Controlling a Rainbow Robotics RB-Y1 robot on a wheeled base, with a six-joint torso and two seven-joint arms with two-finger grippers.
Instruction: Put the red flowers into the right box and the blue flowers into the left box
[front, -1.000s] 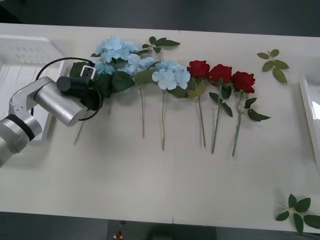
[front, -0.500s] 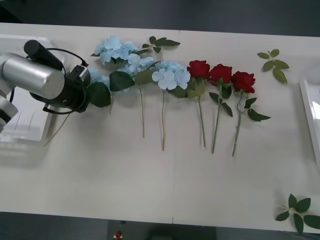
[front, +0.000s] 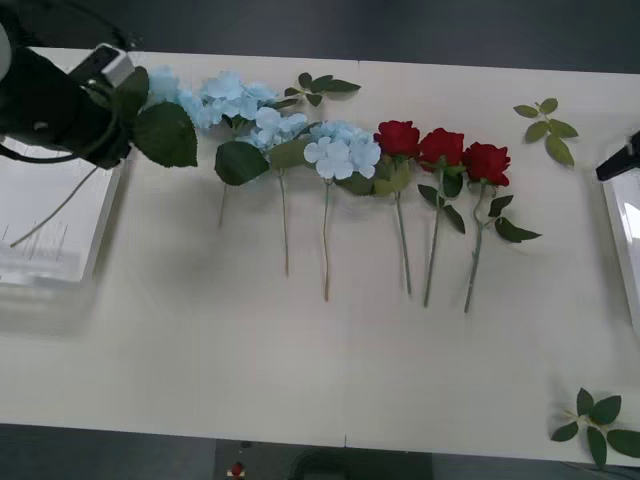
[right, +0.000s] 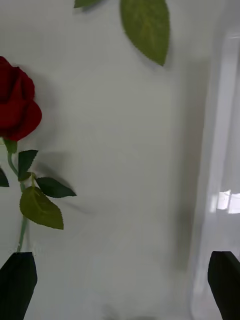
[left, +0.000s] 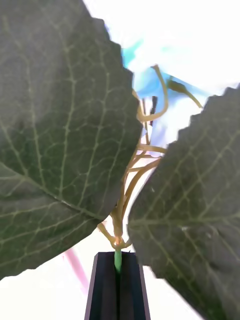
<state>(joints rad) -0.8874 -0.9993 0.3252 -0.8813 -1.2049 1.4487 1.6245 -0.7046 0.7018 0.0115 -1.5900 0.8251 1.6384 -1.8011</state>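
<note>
Table (front: 300, 370): a wide off-white tabletop carries the flowers in a row across its far half.
Left box (front: 60, 255): the white rectangular plastic tray-like basket with a thick rim sits at the table's left edge, under the raised left arm.
Right box (front: 618, 230): the white shallow plastic tray with a raised rim lies at the table's right edge; the right wrist view shows its glossy rim (right: 220, 165) beside bare tabletop.
Left gripper (left: 118, 287): raised over the left box's far end, its black fingers are pressed together on the thin green stem of one pale-blue artificial hydrangea (front: 160, 85), whose broad dark-green leaves (front: 165, 133) hang over the box's inner edge and whose stem trails down across the box.
Right gripper (right: 120, 287): hovering near the right box's far end, its black fingers stand wide apart with nothing between them.
Blue flowers (front: 280, 125): the remaining pale-blue clusters lie on the table just beside the held one, stems pointing toward the robot.
Red flowers (front: 442, 150): three deep-red artificial roses on long green stems lie side by side, right of the blue ones, well apart from the right box.
Leaf sprigs (front: 548, 125): loose green sprigs lie near the table's far-right and near-right corners.
</note>
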